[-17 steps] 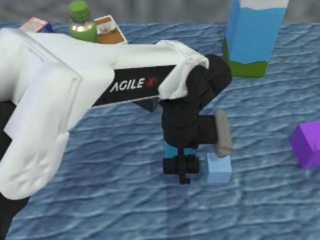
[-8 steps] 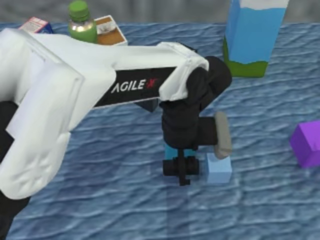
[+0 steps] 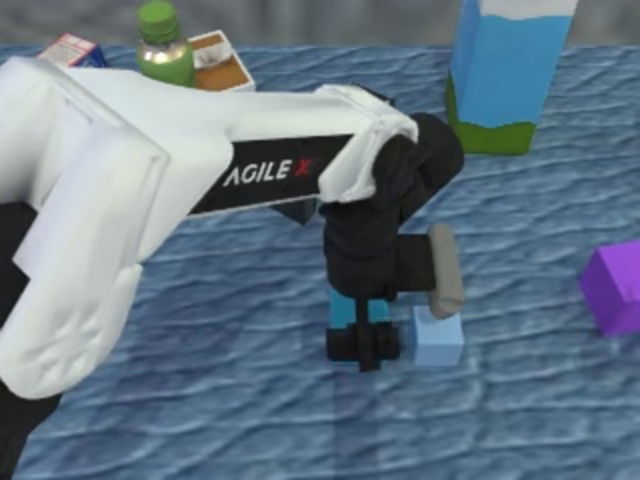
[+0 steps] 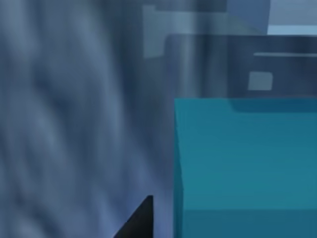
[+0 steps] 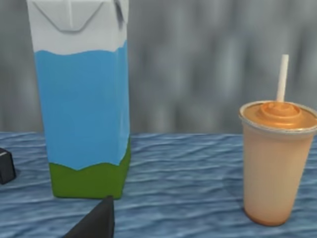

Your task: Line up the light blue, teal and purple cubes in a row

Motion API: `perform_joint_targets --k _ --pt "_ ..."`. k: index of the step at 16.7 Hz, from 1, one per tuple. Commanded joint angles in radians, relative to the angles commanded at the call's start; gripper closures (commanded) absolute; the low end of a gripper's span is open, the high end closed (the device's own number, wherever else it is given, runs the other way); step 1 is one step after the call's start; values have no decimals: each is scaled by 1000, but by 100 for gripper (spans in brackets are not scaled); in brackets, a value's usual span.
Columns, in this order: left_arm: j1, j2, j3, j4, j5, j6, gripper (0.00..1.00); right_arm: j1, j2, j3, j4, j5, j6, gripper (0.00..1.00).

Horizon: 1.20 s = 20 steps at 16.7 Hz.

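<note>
The left arm is stretched across the table from the left, its left gripper [image 3: 362,343] pointed straight down at the table [image 3: 200,400], open around the teal cube [image 3: 343,306]. The light blue cube [image 3: 438,340] sits squarely just beside it. The purple cube [image 3: 612,288] lies well apart, rightward. The carton [image 5: 81,99] and a filled cup [image 5: 275,163] stand upright.

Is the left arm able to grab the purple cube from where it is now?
Probably not straight away. The left gripper is down over the teal cube beside the light blue cube; the purple cube sits apart at the table's right edge.
</note>
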Motion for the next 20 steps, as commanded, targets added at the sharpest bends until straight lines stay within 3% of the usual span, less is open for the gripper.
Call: perform_joint_targets --k 10,17,20 --pt "2 -1 4 -4 0 1 0 0 0 0 0 0 0 0" --pt "20 -59 158 -223 0 0 0 0 0 0 0 0 0 0" --pt "23 -69 172 -240 -1 0 0 0 0 0 0 0 0 0"
